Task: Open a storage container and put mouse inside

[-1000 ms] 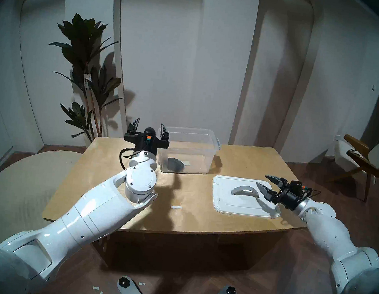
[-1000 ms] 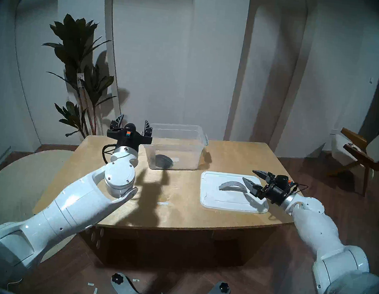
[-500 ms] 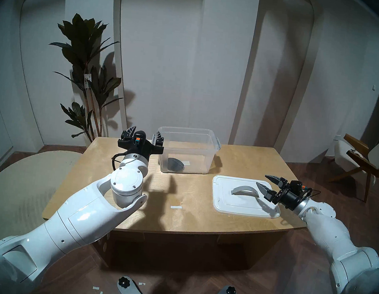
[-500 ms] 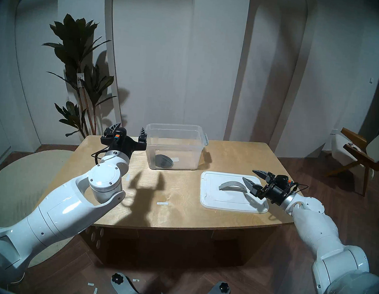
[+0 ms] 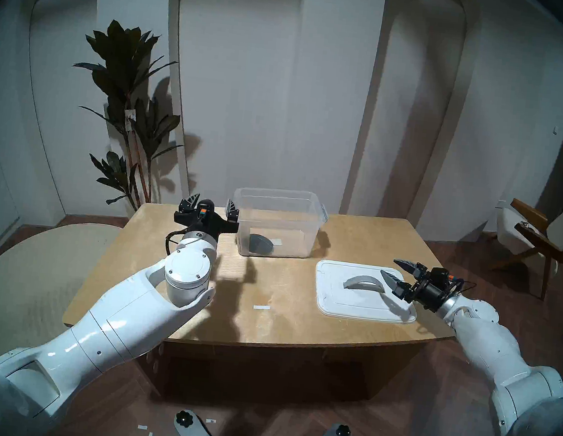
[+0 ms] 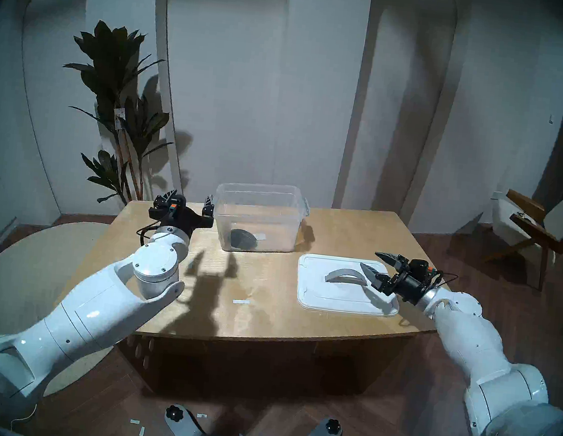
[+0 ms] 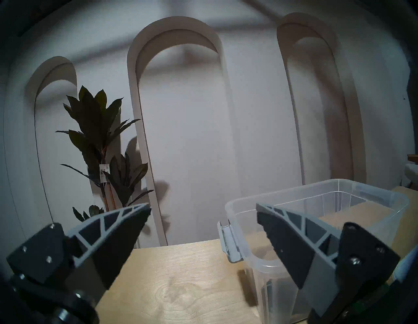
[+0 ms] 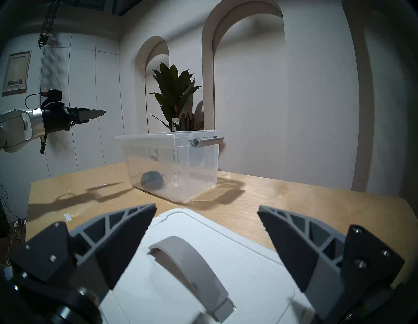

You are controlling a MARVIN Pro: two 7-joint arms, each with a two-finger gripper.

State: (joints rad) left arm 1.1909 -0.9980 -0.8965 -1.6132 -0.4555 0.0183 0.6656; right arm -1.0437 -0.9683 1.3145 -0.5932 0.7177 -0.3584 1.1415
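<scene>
Two glossy white jointed arms with round screwed joint caps, silver wrist collars, black left hand (image 5: 211,202) and black right hand (image 5: 395,269), grey ribbed fingers (image 8: 126,228) with dark pads, orange-teal connectors, looping black cables

A light wooden table (image 5: 279,319) with a curved near edge carries everything. Toward its far side stands the clear storage container (image 5: 277,224), open at the top, upright, with a grey latch on each short side. Inside it, on the bottom near the front left corner, lies the black mouse (image 5: 260,244). To the right and nearer, close to the tub, the white lid (image 5: 362,295) lies flat, its grey arched handle up. A small white strip of tape (image 5: 261,307) lies near the table's middle.
</scene>
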